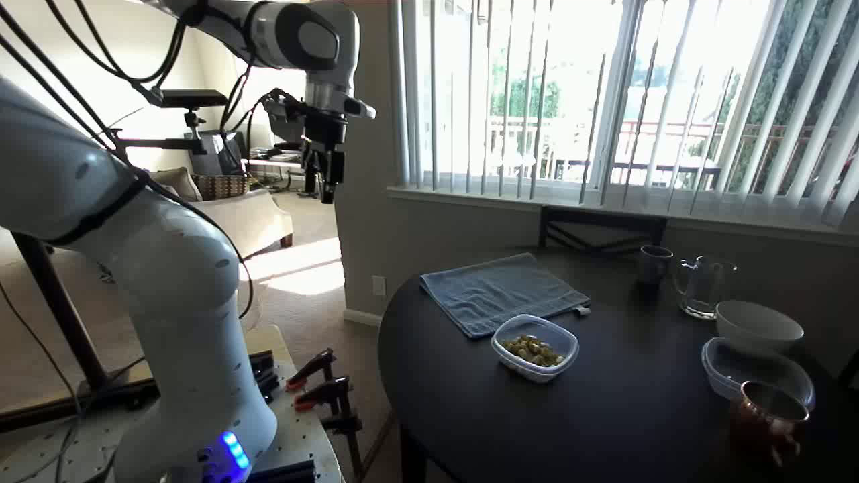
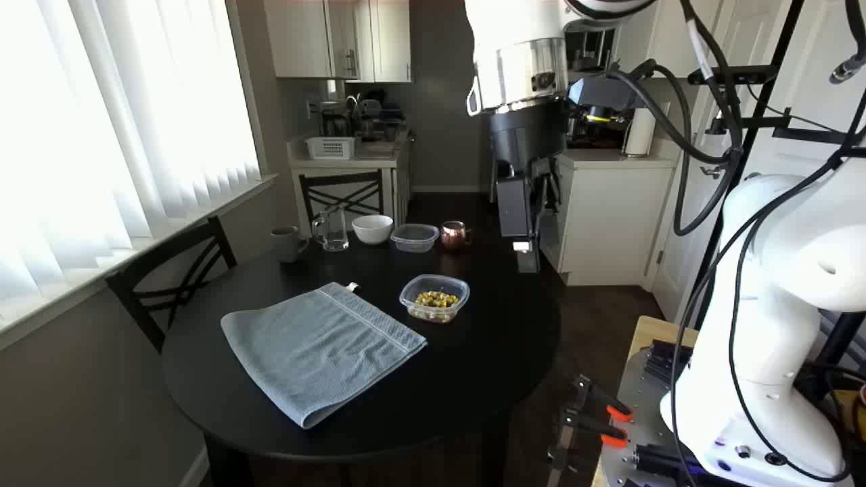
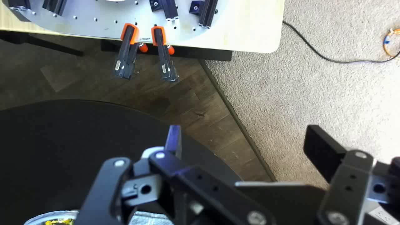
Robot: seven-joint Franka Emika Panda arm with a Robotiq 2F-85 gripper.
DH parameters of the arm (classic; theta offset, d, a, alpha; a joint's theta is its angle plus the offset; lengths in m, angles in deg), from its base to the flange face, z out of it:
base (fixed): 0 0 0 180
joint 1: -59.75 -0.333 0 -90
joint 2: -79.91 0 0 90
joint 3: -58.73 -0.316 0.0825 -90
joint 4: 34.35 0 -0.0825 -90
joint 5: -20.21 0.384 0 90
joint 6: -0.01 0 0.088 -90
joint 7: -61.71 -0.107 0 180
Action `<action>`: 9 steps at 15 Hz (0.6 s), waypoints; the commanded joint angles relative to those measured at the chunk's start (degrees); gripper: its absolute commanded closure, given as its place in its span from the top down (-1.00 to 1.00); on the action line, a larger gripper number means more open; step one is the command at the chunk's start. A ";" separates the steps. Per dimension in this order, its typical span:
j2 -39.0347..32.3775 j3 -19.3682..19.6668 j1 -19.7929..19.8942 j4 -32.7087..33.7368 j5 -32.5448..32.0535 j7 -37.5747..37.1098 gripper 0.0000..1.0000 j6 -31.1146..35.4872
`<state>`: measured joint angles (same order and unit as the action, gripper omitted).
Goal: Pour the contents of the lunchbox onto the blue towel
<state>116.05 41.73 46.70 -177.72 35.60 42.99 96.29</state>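
One gripper (image 3: 243, 141), jaws apart (empty, from here), should take the lunchbox (image 1: 530, 370) beside the blue towel (image 2: 321, 350) by one edge, keeping it level.

Room is open above the lunchbox (image 2: 436, 283) and blue towel (image 2: 318, 348), while in an exterior view 5 vessels (image 2: 373, 230) stand behind.
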 commanded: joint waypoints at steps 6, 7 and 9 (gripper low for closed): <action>0.02 -0.21 0.30 0.15 0.08 0.13 1.00 -0.23; -0.89 0.09 1.10 -0.33 -1.58 1.21 1.00 0.95; -3.92 1.31 3.91 -0.89 -6.96 3.81 1.00 5.76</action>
<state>115.72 41.80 47.22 -177.75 34.04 43.07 96.81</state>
